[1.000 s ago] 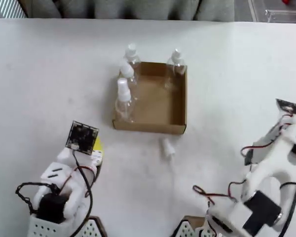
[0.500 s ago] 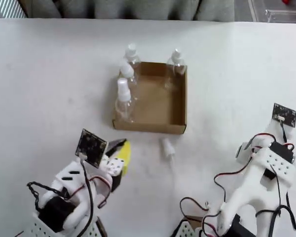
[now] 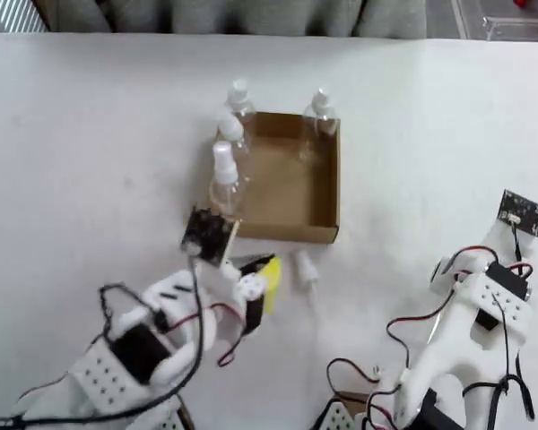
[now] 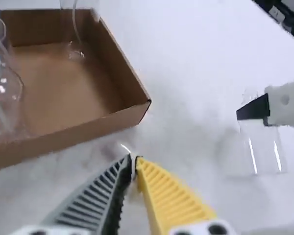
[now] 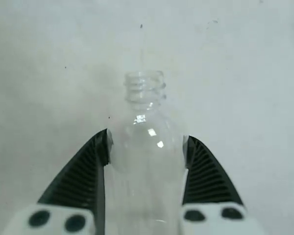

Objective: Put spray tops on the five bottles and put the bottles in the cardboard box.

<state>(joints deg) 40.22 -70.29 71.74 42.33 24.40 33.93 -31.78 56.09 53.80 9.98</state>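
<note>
The cardboard box (image 3: 327, 193) lies mid-table. Several clear bottles with white spray tops (image 3: 224, 179) stand along its left side and at its far corners. One loose spray top (image 3: 303, 267) lies on the table just in front of the box. My left gripper (image 3: 269, 266), with yellow and black fingers, hovers shut just left of that top; its closed tips (image 4: 133, 160) are short of the box's near corner (image 4: 146, 104). My right gripper (image 5: 146, 147) is shut on an uncapped clear bottle (image 5: 145, 142) with its threaded neck open. That bottle (image 4: 258, 152) is off to the right of the box.
The right arm (image 3: 480, 313) with its loose wires occupies the near right of the table, the left arm (image 3: 143, 345) the near left. Bare white table surrounds the box on the left, right and far sides.
The left arm has swung from the near-left corner up and right to the loose spray top. The right arm shifted early on, then barely moved with its bottle.
</note>
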